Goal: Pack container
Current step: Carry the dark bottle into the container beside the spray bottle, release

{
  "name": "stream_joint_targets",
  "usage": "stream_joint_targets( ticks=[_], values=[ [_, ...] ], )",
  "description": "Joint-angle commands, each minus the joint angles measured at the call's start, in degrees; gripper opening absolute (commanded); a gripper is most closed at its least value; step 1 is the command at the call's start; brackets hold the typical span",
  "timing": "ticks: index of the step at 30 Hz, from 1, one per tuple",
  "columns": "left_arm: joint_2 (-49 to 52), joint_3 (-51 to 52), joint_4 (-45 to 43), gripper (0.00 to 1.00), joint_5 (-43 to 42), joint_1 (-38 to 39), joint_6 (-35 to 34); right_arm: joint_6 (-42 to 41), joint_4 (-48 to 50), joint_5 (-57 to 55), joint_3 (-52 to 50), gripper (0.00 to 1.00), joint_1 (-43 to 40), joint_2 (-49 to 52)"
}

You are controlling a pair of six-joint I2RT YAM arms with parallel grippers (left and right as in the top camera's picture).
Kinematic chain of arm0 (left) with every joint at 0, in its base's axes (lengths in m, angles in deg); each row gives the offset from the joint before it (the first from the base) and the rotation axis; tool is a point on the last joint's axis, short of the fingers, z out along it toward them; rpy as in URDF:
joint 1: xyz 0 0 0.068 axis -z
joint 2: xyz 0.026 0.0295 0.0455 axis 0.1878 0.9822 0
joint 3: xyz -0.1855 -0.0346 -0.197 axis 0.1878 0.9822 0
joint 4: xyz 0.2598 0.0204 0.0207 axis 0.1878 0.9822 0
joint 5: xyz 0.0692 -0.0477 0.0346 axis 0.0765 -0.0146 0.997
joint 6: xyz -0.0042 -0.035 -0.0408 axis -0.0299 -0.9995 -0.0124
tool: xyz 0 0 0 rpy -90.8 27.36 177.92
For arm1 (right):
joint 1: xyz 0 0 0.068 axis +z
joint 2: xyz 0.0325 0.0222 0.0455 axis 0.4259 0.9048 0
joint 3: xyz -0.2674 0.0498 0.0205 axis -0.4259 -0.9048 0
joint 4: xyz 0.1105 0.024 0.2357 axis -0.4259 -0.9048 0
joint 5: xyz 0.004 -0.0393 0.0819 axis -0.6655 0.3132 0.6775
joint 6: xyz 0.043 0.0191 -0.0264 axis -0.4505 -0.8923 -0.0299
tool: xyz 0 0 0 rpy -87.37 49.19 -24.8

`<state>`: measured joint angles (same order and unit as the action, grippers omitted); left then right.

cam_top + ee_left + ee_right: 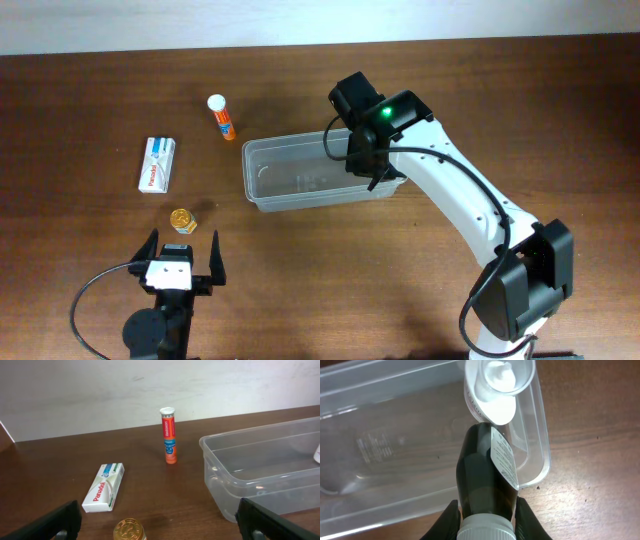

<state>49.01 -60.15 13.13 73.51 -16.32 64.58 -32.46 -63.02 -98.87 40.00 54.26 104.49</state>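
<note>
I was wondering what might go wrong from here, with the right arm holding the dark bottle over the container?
The dark bottle, held in the right gripper, hangs close to a white-topped item at the end wall of the container; released here, it may strike either. The jaws grip only near the cap, so it could swing or tip.

Looks like a robot lab bench, dark wooden table [80, 100] filling the overhead frame, plain pale wall [75, 395] behind, white arm [455, 195] at right, loose black cable [78, 305] lower left.
</note>
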Motion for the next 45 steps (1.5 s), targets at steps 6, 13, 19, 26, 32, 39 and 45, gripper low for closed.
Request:
stream_joint_targets(
  ticks=[6,13,19,26,32,39,45],
  values=[
    [-0.4,0.3,-0.1,0.99,-0.8,-0.3,-0.3,-9.8,-2.6,0.7,-0.3,0.2,-0.2,0.1],
    [-0.4,0.3,-0.1,0.99,-0.8,-0.3,-0.3,-11.1,-2.4,0.9,-0.3,0.2,-0.3,0.1],
    [-0.4,0.3,-0.1,0.99,-0.8,-0.3,-0.3,-14.4,-0.4,0.9,-0.3,0.25,-0.3,0.2],
    [-0.4,0.3,-0.1,0.99,-0.8,-0.3,-0.3,-15.8,1.5,1.6,-0.3,0.26,-0.8,0.4],
    [-0.4,0.3,-0.1,0.99,-0.8,-0.3,-0.3,-16.0,1.5,1.6,-0.3,0.25,-2.5,2.3],
    [-0.4,0.3,-0.1,0.99,-0.8,-0.3,-0.3,-15.9,2.1,1.5,-0.3,0.25,-3.0,5.3],
    [-0.4,0.3,-0.1,0.99,-0.8,-0.3,-0.3,-15.9,3.5,1.5,-0.3,0.25,-3.0,7.1]
  ],
)
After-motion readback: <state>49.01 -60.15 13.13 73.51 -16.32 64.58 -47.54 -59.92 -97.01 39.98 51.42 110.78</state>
